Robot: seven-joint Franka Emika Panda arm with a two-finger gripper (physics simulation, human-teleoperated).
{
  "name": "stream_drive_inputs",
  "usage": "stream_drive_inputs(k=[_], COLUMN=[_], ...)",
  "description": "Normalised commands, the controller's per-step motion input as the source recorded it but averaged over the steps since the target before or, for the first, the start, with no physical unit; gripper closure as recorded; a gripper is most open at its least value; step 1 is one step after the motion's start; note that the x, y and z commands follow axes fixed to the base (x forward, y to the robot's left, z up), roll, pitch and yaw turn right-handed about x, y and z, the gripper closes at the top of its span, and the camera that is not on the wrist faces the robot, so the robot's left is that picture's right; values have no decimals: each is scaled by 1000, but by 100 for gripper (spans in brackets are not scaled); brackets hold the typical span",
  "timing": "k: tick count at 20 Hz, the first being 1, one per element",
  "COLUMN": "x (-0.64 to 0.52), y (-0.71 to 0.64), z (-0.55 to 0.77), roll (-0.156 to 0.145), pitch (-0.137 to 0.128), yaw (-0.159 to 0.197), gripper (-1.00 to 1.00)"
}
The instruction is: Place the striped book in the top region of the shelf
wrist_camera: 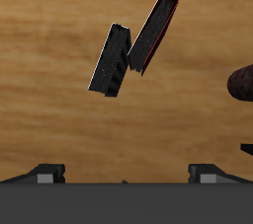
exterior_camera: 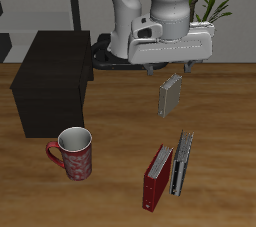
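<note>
I see the pincer (exterior_camera: 167, 71) spread wide and holding nothing, above the wooden surface (exterior_camera: 110, 196). The thin black-and-white striped book (exterior_camera: 183, 161) lies near the front edge, just beside the dark red book (exterior_camera: 157, 178), well apart from the matte black boxy shelf (exterior_camera: 50, 81).

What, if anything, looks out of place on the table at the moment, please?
The grey book stands tilted on end beneath the open fingers, while the red book and striped book lie askew nearer the table's front edge.
</note>
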Motion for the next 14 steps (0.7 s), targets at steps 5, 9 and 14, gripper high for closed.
stream_drive_inputs(k=[5, 9, 14], x=[292, 279, 217], y=[185, 176, 32], z=[-34, -101, -129], roll=[38, 49, -23], pitch=[1, 5, -2], yaw=[-7, 7, -17], gripper=[-100, -100, -100])
